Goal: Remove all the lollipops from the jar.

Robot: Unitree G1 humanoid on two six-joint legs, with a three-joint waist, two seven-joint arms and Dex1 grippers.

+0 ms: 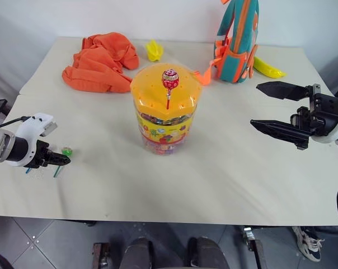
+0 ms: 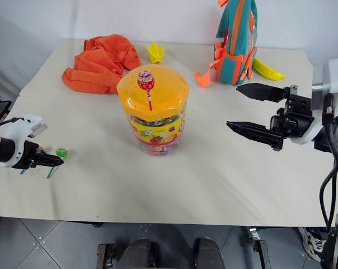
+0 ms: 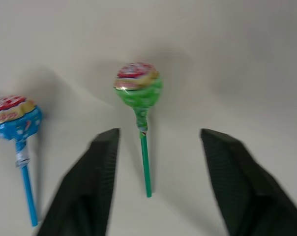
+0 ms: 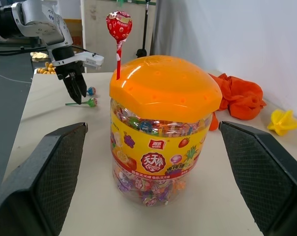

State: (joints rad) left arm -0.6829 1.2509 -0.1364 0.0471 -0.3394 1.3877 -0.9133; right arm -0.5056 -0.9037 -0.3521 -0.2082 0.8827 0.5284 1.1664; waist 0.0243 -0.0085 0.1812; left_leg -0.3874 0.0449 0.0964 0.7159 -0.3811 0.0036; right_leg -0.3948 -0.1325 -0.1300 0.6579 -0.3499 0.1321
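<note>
The jar stands mid-table, a clear tub with a printed label and an orange-yellow lid. One red lollipop stands upright in a hole of the lid. My left gripper is open, low over the table at the left. A green lollipop lies flat between its fingers, untouched. A blue lollipop lies beside it on the table. My right gripper hovers open to the right of the jar, pointing at it, with nothing between its fingers.
An orange cloth lies bunched at the back left. A teal-and-orange backpack stands at the back right, with a yellow toy beside it and another yellow piece behind the jar. The table's front edge is near.
</note>
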